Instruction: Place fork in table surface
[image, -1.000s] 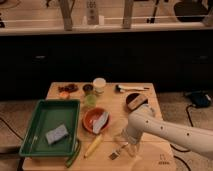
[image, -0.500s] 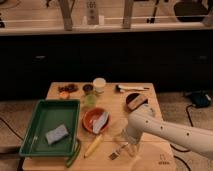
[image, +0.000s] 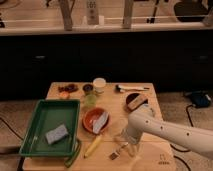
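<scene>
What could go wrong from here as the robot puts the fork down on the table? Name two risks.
1. The fork lies near the table surface's front edge, so a nudge might tip it off.
2. The gripper works close to the yellow stick-shaped item, which the arm may bump when pulling away.

The gripper is mostly hidden behind the arm; the fork seems blurred.

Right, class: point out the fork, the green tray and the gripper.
fork (image: 118, 150), camera view, on its middle.
green tray (image: 48, 116), camera view, on its bare floor.
gripper (image: 128, 148), camera view, beside the fork, low over the table.
</scene>
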